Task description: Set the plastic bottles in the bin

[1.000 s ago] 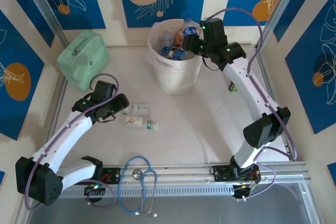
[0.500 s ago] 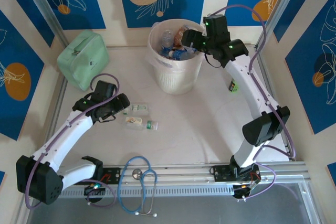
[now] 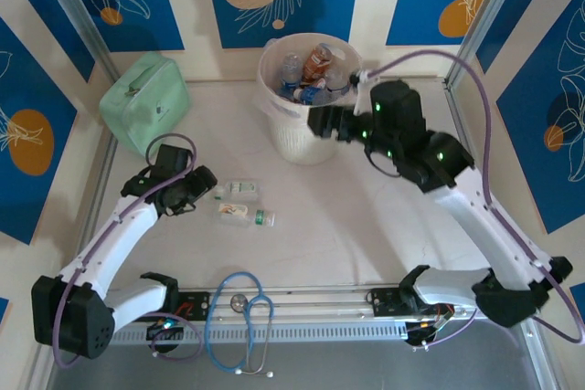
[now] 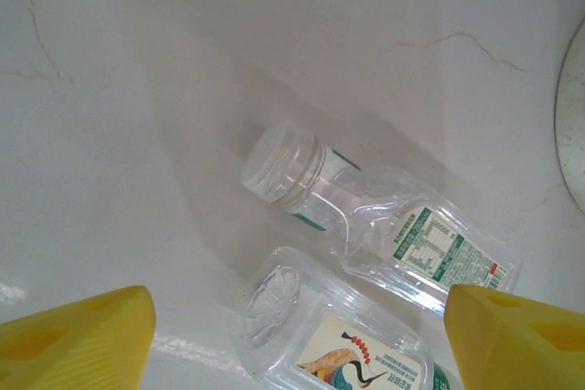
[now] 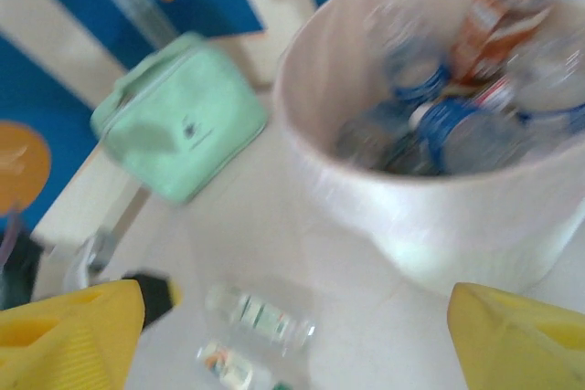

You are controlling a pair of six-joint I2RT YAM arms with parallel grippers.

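Centring wide-open left gripper point(image 4: 297, 335) over body of clear green-labelled plastic bottle point(image 4: 402, 235) before closing, squeezing gently - holding right gripper point(image 3: 317, 122) wide, empty, near cream ribbed plastic bin point(image 3: 292, 143).

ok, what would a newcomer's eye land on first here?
The cream bin at the far middle of the table, heaped with bottles. Two loose bottles lie on the table left of centre, with the left gripper open right by them. The right gripper hangs open and empty in front of the bin.
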